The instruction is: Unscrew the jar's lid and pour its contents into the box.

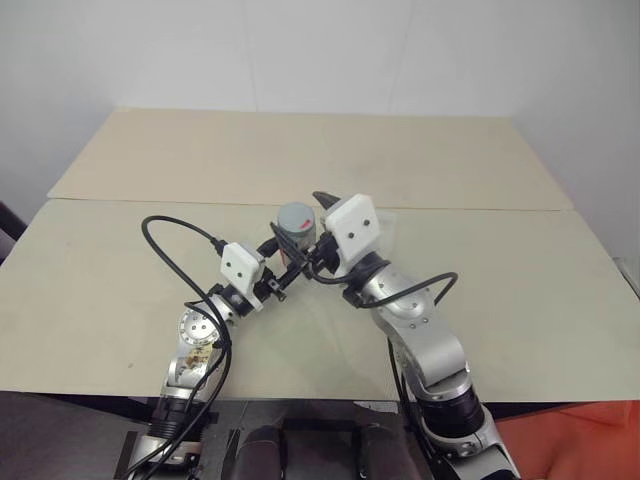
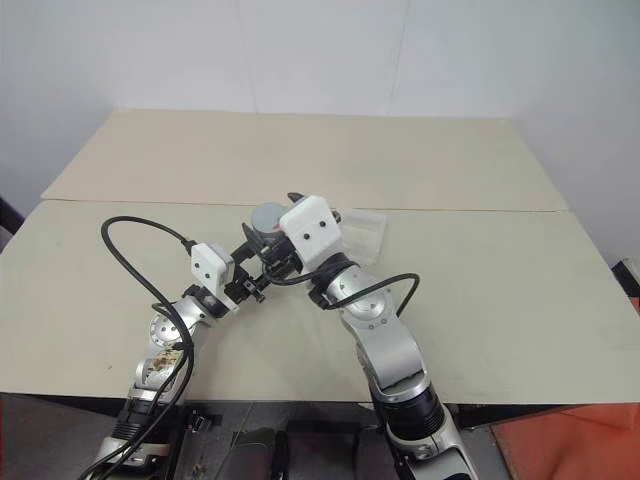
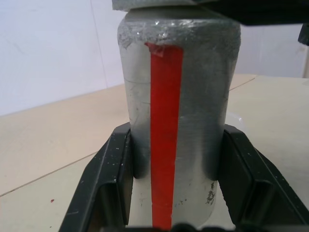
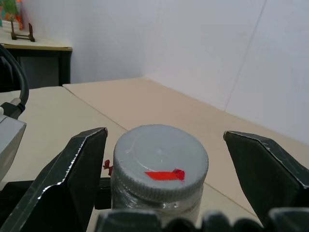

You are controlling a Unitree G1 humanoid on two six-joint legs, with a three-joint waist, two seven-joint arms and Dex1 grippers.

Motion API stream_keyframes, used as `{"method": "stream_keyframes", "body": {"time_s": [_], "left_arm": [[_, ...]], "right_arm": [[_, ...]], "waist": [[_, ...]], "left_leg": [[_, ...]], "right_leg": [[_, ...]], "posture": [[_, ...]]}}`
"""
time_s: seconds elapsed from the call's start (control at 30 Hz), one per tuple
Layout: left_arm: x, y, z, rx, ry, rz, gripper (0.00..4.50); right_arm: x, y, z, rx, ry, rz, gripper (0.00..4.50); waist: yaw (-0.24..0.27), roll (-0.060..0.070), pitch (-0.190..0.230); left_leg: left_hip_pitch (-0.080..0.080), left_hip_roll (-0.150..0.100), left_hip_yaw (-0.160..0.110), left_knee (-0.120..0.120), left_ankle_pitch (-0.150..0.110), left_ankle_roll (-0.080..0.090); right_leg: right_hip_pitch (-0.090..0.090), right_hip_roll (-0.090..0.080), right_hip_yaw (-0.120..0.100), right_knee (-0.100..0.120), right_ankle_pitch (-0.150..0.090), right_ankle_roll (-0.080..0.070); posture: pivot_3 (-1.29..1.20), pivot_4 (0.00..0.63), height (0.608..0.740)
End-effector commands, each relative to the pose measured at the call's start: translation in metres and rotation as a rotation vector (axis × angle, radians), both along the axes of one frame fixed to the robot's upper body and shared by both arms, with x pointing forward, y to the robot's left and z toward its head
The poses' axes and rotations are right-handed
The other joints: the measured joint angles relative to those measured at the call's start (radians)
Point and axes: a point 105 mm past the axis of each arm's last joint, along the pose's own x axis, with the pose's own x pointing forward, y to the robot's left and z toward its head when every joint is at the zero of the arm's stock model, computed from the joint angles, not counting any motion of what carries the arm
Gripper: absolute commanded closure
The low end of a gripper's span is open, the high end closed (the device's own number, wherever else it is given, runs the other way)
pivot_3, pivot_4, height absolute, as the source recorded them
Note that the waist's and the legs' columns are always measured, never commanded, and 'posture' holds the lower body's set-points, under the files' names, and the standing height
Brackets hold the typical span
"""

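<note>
The left gripper (image 3: 169,193) clamps the jar (image 1: 296,228) upright above the table (image 1: 520,300), midway along its far seam, so it cannot spin; the right gripper (image 4: 164,169) straddles the lid (image 4: 160,157), jaws spread, probably ready to twist; the box (image 2: 362,232) waits beside.

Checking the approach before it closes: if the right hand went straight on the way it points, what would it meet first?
Probably the lid: it sits between the open right hand's fingers, on the jar the left hand holds.

Silver arms, white camera blocks, looping black cables (black pincer (image 1: 283,268) fingers).
</note>
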Motion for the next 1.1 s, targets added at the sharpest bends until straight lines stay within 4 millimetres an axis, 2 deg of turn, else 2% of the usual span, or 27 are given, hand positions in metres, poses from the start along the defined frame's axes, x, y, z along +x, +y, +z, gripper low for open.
{"method": "stream_keyframes", "body": {"time_s": [0.03,0.23,0.33,0.43,0.47,0.63,0.8,0.93,1.1], "left_arm": [[-0.006,-0.004,0.016,-0.014,-0.076,-0.014,2.41],[-0.006,-0.006,0.017,-0.015,-0.080,-0.021,2.41],[-0.006,-0.007,0.017,-0.018,-0.080,-0.024,2.41],[-0.007,-0.008,0.017,-0.017,-0.078,-0.029,2.41],[-0.007,-0.008,0.016,-0.016,-0.077,-0.031,2.41],[-0.008,-0.010,0.012,-0.006,-0.062,-0.046,2.41],[-0.019,-0.012,0.013,0.014,-0.051,-0.135,2.41],[-0.034,-0.015,0.018,0.016,-0.045,-0.249,2.41],[-0.051,-0.019,0.024,0.016,-0.016,-0.392,2.41]], "right_arm": [[-0.005,0.002,0.013,0.044,-0.018,0.038,0.02],[-0.006,0.003,0.013,0.055,-0.004,0.045,0.02],[-0.005,0.002,0.013,0.055,0.000,0.045,0.61],[-0.005,0.002,0.012,0.057,0.002,0.044,1.63],[-0.005,0.002,0.012,0.055,-0.001,0.042,1.72],[-0.004,0.001,0.013,0.044,-0.015,0.036,1.72],[-0.005,-0.004,0.011,0.030,0.006,0.094,1.72],[-0.008,-0.013,0.013,-0.004,0.000,0.190,1.72],[-0.020,-0.022,0.019,-0.048,0.054,0.469,1.72]], "waist": [[0.000,0.000,0.000],[0.000,0.000,0.000],[-0.001,0.000,0.000],[0.000,0.000,0.000],[-0.001,0.000,0.000],[0.000,0.000,0.000],[-0.001,0.000,0.000],[-0.002,0.000,0.000],[-0.001,0.000,0.000]], "left_leg": [[0.000,0.000,0.000,0.000,0.000,0.000],[0.000,0.000,0.000,0.000,0.000,0.000],[0.000,0.000,0.000,0.000,0.000,0.000],[0.000,0.000,0.000,0.000,0.000,0.000],[0.000,0.000,0.000,0.000,0.000,0.000],[0.000,0.000,0.000,0.000,0.000,0.000],[0.000,0.000,0.000,0.000,0.000,0.000],[0.000,0.001,0.000,0.000,0.000,0.000],[0.000,0.001,0.000,0.000,0.000,0.000]], "right_leg": [[0.000,0.000,0.000,0.000,0.000,0.000],[0.000,0.000,0.000,0.000,0.000,0.000],[0.000,0.000,0.000,0.000,0.000,0.000],[0.000,0.000,0.000,0.000,0.000,0.000],[0.000,0.000,0.000,0.000,0.000,0.000],[0.000,0.000,0.000,0.000,0.000,0.000],[0.000,0.000,0.000,0.000,0.000,0.000],[0.000,0.000,0.000,0.000,0.000,0.000],[0.001,0.000,0.000,-0.001,0.000,0.000]], "posture": [[0.00,0.150,0.740],[0.00,0.150,0.740],[0.00,0.150,0.740],[0.00,0.150,0.740],[0.00,0.150,0.740],[0.00,0.150,0.740],[0.00,0.150,0.740],[0.00,0.150,0.740],[0.00,0.150,0.740]]}}
